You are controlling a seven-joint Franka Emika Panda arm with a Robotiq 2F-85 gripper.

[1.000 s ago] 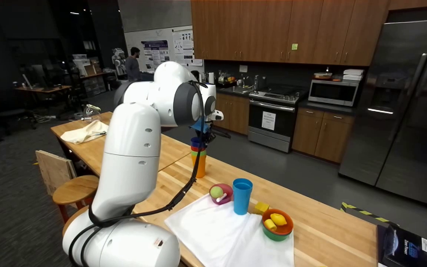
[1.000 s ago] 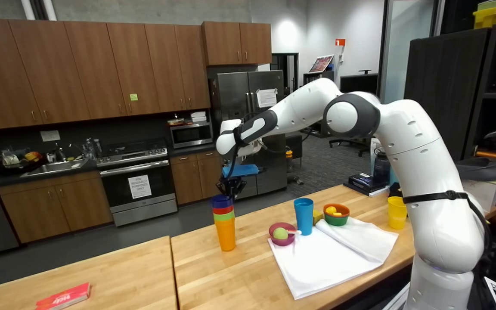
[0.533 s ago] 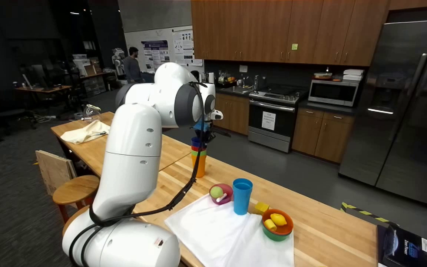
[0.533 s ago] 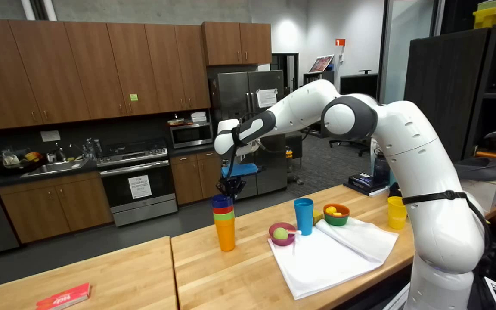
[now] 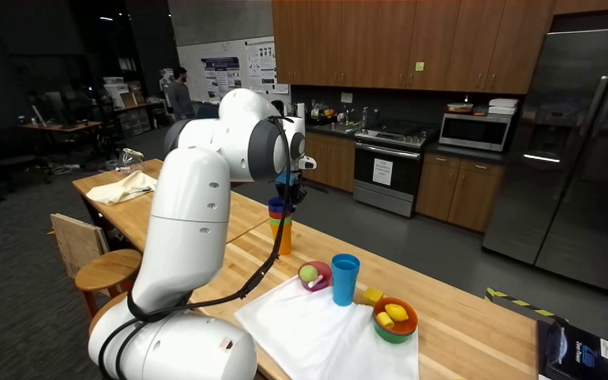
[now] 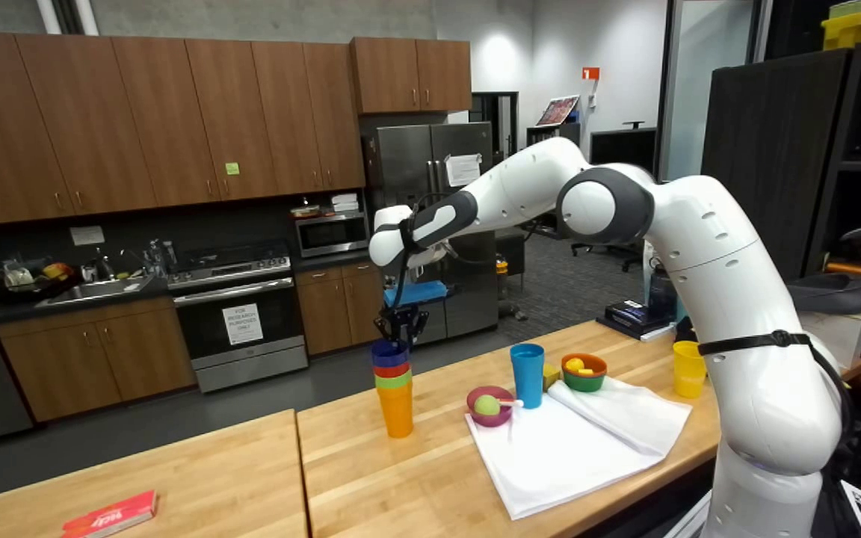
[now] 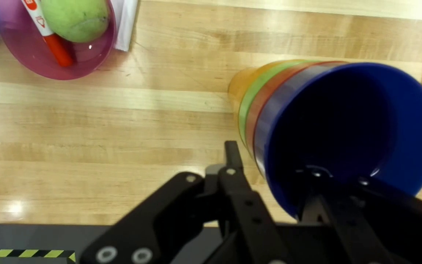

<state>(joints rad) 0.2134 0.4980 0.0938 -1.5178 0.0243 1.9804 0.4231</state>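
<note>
Inside the topmost blue cup [image 7: 350, 121], one finger of the gripper [image 7: 269, 161] is lost in shadow, the jaws part-open astride the rim, contact unclear.

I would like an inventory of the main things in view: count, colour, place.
Stacked tumblers: four, blue, red, green, orange, on table
Unstacked tumblers: two, blue and yellow, same table
Cloth: one, white, on table
Bowl: one, magenta, at cloth's corner
Tennis ball: one, green, in magenta bowl
Marker: one, red-white, in magenta bowl
Nested bowls: two, orange, green, at cloth's edge
Lemon: one, yellow, in orange bowl
Microwave: one, silver, background
Arm: one, white, above table
Gripper: one, black, open, straddling stack's rim
</note>
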